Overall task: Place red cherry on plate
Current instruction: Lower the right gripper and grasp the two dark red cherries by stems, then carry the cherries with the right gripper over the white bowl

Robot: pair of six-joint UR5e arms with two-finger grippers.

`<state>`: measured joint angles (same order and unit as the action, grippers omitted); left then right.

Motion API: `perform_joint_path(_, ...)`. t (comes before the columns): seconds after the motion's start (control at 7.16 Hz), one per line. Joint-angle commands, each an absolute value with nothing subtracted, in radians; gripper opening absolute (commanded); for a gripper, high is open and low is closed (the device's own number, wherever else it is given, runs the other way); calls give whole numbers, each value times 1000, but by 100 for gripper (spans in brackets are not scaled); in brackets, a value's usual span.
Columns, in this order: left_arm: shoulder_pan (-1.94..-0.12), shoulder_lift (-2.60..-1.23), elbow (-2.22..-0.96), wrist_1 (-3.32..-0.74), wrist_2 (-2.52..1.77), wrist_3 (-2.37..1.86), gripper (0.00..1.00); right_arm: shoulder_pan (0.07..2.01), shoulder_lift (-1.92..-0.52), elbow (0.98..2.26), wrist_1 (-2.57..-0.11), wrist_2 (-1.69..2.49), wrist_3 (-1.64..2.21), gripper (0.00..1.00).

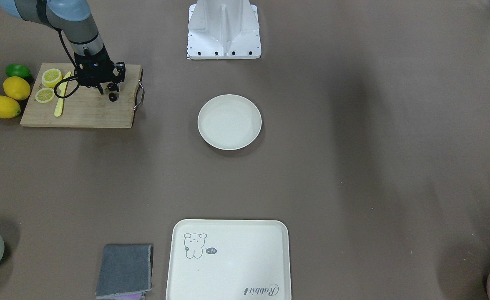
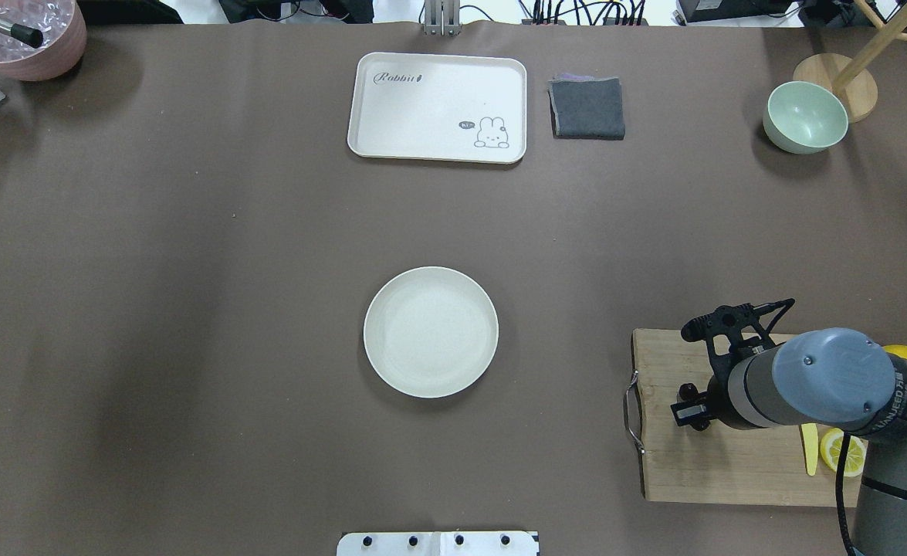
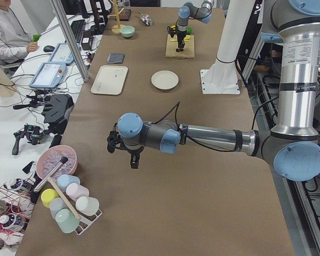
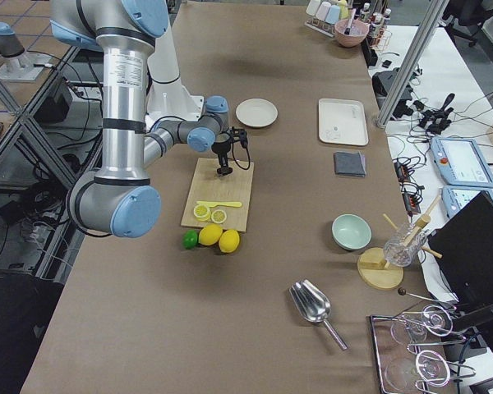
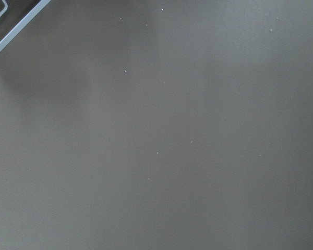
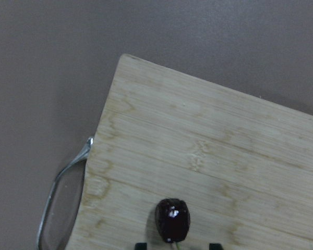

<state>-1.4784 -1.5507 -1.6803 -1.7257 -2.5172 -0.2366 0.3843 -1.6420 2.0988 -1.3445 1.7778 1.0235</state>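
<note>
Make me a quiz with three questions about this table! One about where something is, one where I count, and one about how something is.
1. Where is the red cherry?
A in the green bowl
B on the wooden cutting board
C on the tray

2. How many whole yellow lemons lie beside the board?
A two
B four
C none

3. The plate is:
A upside down
B full of cherries
C empty

Answers:
1 B, the cherry sits on the wood by the right gripper.
2 A, two lemons lie next to a green lime.
3 C, nothing lies in it.
</note>
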Motion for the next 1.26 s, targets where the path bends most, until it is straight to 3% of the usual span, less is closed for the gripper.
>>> perform_joint_path(0.0,-1480,-1572,-1677,-1704,-2517,-239,98,385,-1641,2105,-1341,1772,1029,0)
perform_joint_path(0.28,-1482,-1580,-1677,-1698,-2517,-236,98,420,-1632,2158,-1354,1830,1029,0)
perform_joint_path(0.56,-1482,-1583,-1672,-1669,-2519,-233,98,599,-1596,2247,-1467,2021,1014,0)
perform_joint_path(0.84,-1489,-1585,-1701,-1666,-2530,-232,98,746,-1325,2359,-1929,2072,883,0)
perform_joint_path(1.12,-1486,-1591,-1704,-1664,-2530,-230,98,790,-1062,2349,-2175,2056,870,0)
